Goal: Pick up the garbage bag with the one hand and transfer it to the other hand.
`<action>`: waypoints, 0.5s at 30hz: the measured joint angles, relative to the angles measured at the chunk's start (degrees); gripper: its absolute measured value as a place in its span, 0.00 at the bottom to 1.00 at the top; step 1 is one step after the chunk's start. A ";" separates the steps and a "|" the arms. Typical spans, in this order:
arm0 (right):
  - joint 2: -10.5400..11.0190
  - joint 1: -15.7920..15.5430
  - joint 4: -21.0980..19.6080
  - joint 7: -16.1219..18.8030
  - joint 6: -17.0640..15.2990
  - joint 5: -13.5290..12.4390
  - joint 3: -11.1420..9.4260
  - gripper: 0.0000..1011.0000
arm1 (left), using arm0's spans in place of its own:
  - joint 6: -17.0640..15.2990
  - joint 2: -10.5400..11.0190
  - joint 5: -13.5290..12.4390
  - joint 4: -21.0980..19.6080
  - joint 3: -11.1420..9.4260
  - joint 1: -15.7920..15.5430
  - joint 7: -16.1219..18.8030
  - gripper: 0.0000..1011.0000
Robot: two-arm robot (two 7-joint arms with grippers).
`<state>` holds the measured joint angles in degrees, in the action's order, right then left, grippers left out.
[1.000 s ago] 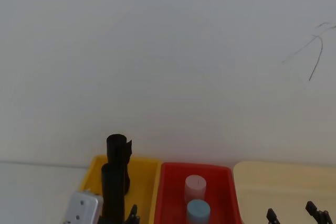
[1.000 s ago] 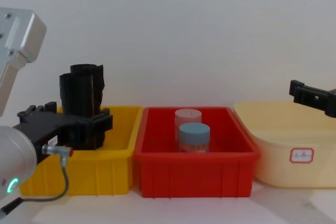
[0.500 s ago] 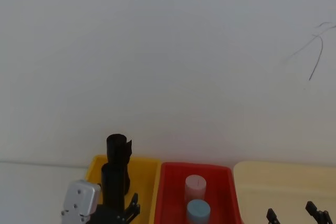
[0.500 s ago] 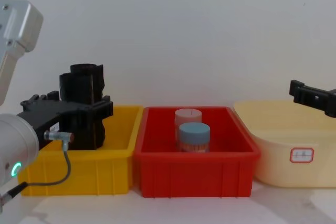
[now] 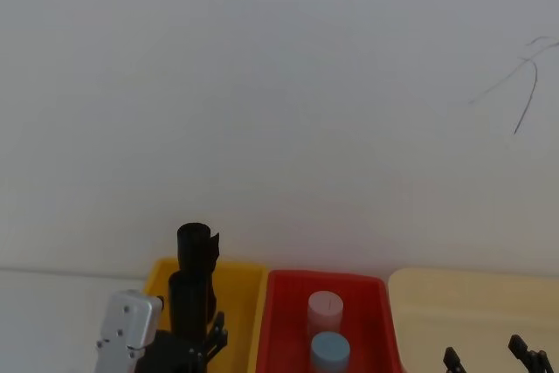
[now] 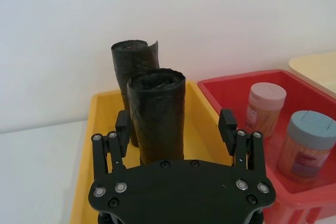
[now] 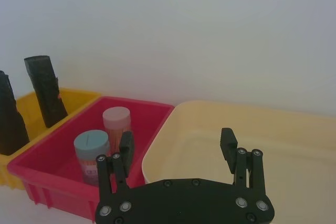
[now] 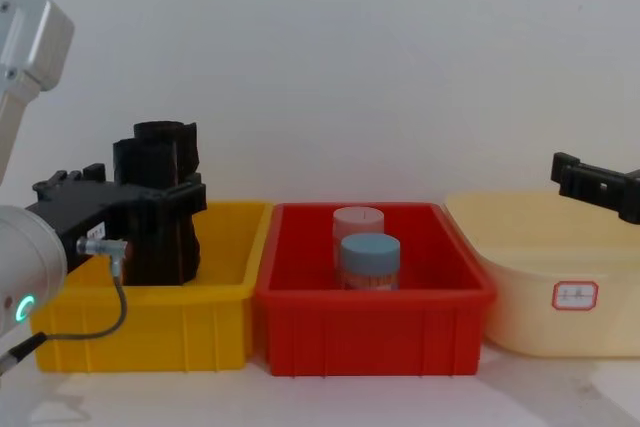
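White wall (image 8: 400, 67) backs the yellow bin (image 8: 150, 327). We have the left gripper (image 6: 175, 124) spread, one finger on either side of the nearer garbage bag (image 6: 156, 114), which stands upright toward the bin's front edge. Centre the roll, then close squarely. Spread too, the right gripper (image 7: 177, 140) hovers over the cream tub (image 7: 273, 129).

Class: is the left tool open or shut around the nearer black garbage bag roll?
Open: the left tool flanks the nearer black cylindrical garbage bag roll, with a clear gap at one finger.
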<state>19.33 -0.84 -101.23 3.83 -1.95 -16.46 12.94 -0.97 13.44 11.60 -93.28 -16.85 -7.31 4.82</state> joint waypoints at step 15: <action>0.00 0.00 0.00 0.00 0.00 0.00 0.00 0.99 | 1.10 -0.87 0.01 3.16 1.38 -1.97 -1.28 0.99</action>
<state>19.33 -0.84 -101.23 3.83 -1.95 -16.46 12.94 0.13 12.57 11.62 -90.12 -15.47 -9.28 3.55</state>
